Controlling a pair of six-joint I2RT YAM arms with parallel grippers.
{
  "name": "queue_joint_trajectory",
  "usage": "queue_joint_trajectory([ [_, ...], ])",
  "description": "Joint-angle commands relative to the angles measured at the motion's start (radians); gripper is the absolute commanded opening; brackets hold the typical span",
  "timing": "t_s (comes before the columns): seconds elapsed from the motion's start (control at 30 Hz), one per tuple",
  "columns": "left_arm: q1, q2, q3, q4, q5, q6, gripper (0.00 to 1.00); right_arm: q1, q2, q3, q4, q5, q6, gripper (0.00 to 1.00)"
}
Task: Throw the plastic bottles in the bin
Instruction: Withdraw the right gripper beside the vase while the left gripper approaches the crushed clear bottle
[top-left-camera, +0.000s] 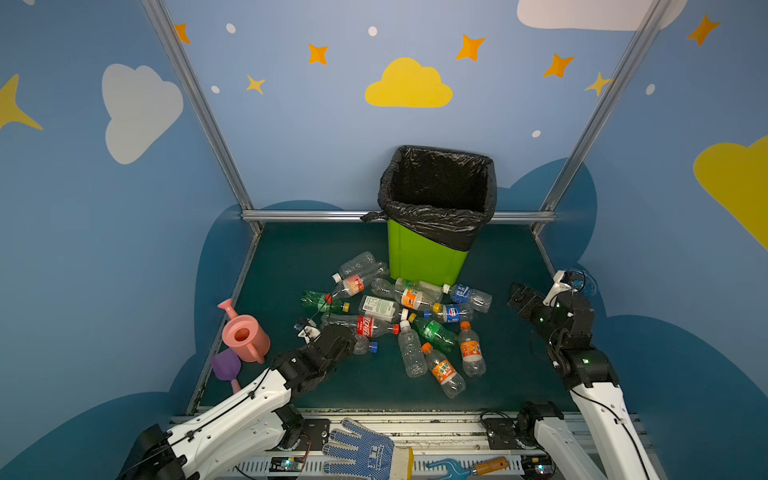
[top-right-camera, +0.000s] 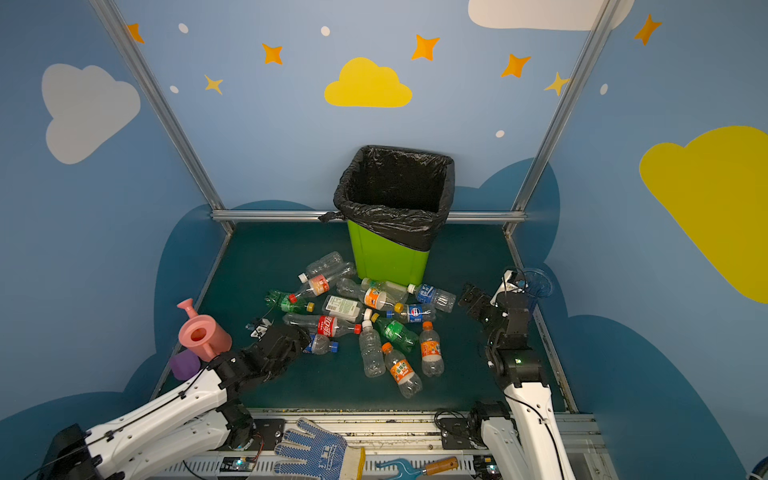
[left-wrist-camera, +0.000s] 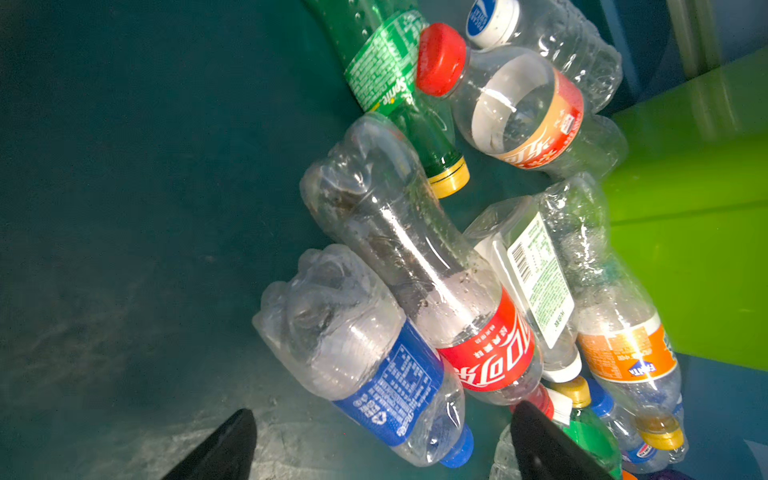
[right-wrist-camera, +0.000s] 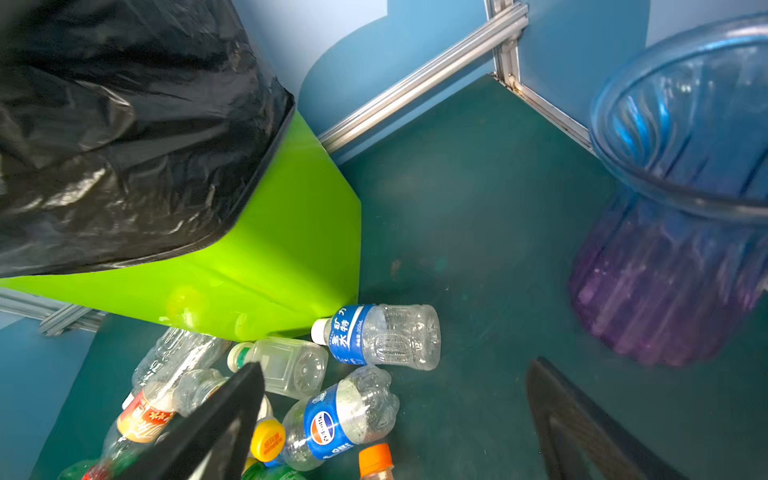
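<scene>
Lime-green plastic at the back: the bin (top-left-camera: 424, 262) stands upright against the rear rail (top-left-camera: 311, 215), with its black bag (top-left-camera: 440, 224) folded over the rim and its mouth wide open to the top. Down at its foot, the plastic bottles (top-left-camera: 376, 307) all lie on their sides on the teal floor (top-left-camera: 291, 257). They form a loose heap running from the bin's base toward the near edge, the rearmost touching or just beside the green wall.

Now the left gripper (left-wrist-camera: 382, 409) is low at the heap's left flank. Its fingers (left-wrist-camera: 220, 449) are spread wide and straddle the cap end of a crushed blue-labelled bottle (left-wrist-camera: 374, 353) lying on the floor. Neither finger visibly presses it, and nothing is lifted. A red-labelled bottle (left-wrist-camera: 478, 332) lies alongside it right by one finger, so that side is tight. Past the other finger it's bare floor.

Over on the right, the right gripper (right-wrist-camera: 392, 368) has its jaws spread wide too and grips nothing. It hangs near the right side rail (top-left-camera: 546, 257), with the blue-purple vase (right-wrist-camera: 665, 270) just beside it. A bare strip of floor separates it from the heap.

The left edge is busier. A pink watering can (top-left-camera: 245, 336) and a purple scoop (top-left-camera: 226, 365) sit by the left rail (top-left-camera: 236, 291), close to the left arm's wrist. There's open floor left of the bin up to the rear corner, and more in front of the heap before the near edge.
</scene>
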Motion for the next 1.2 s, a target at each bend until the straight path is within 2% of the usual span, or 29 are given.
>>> queue_joint_trajectory([
  [0.0,-0.007,0.013,0.005,0.002,-0.052,-0.041,0.93,-0.012,-0.021,-0.050,-0.039,0.010,0.043,0.97],
  [0.37,-0.007,0.163,0.038,0.052,-0.039,-0.014,0.93,-0.038,-0.040,-0.090,-0.046,0.011,0.057,0.97],
  [0.87,0.016,0.331,0.061,0.075,-0.053,-0.042,0.92,-0.065,-0.026,-0.118,-0.037,0.001,0.036,0.97],
  [1.03,0.044,0.377,0.066,0.059,-0.021,-0.062,0.89,-0.075,-0.018,-0.129,-0.034,-0.006,0.029,0.97],
  [1.17,0.051,0.386,0.077,0.051,-0.021,-0.044,0.81,-0.085,-0.016,-0.134,-0.029,-0.018,0.029,0.97],
])
